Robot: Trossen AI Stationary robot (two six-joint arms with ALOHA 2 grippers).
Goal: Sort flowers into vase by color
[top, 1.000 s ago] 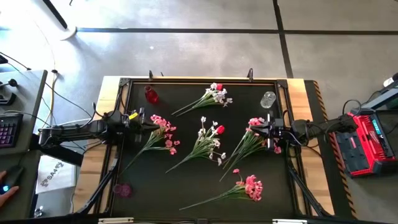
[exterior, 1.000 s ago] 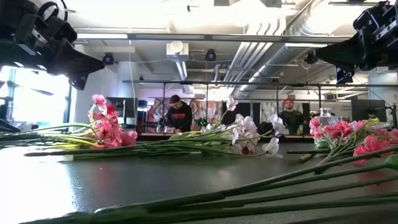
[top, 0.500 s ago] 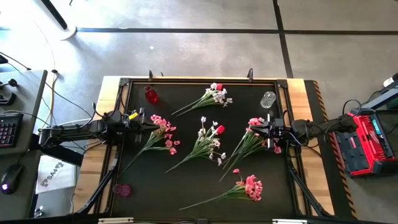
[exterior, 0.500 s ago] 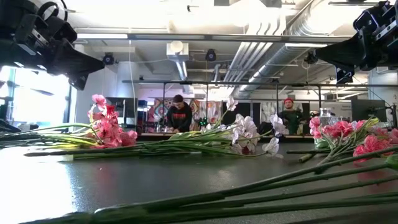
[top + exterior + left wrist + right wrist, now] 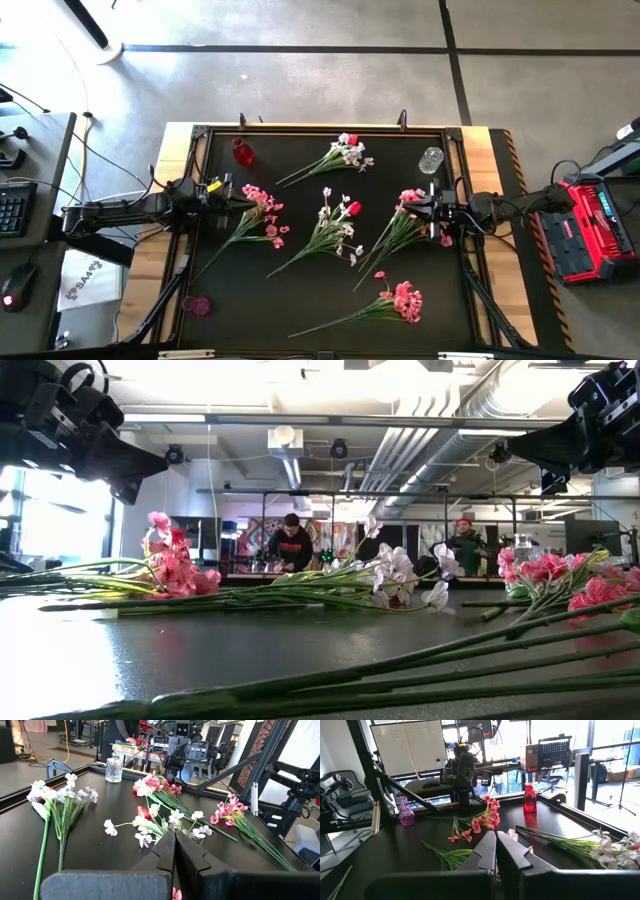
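Across the black table (image 5: 300, 300), five flower sprays lie flat, all slanted alike with blossoms up-right and stems trailing down-left: from the left, the pink spray (image 5: 258, 213) just beside the clenched left gripper (image 5: 232, 202), the white-and-red spray (image 5: 338, 226) at centre with another white spray (image 5: 345, 153) behind it, a pink spray (image 5: 401, 299) nearer the front, and the pink spray (image 5: 408, 213) just beside the clenched right gripper (image 5: 414, 207). Three vases stand empty (none holds a stem): the red vase (image 5: 241, 152) and purple vase (image 5: 196, 305) left of centre, the clear vase (image 5: 431, 159) to the right. Only the low view shows two people (image 5: 290, 546) in the room behind the table.
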